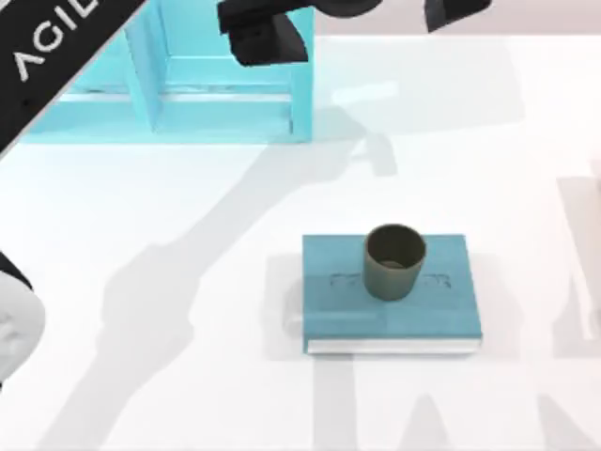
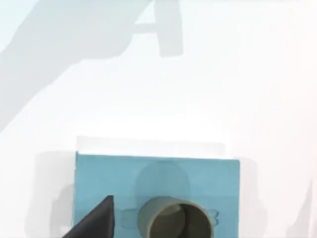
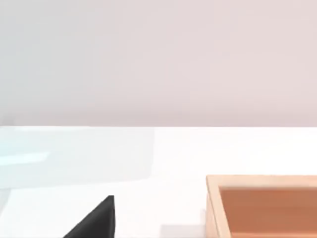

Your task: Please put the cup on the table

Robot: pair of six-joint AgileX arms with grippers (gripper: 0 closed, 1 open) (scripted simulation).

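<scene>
Cup (image 1: 394,261) upright on teal book (image 1: 390,296), near the middle of the white surface (image 1: 188,395).
Left tool (image 2: 94,220) hangs above the book beside the cup, right tool (image 3: 94,218) near a wooden box (image 3: 262,206); neither tool's opening can be told.

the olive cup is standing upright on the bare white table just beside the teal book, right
Not quite. The cup is upright, but it stands on top of the teal book, near the middle of the book's cover, not on the bare white table beside it. The top view shows the book's cover all around the cup's base, and the left wrist view agrees.
</scene>
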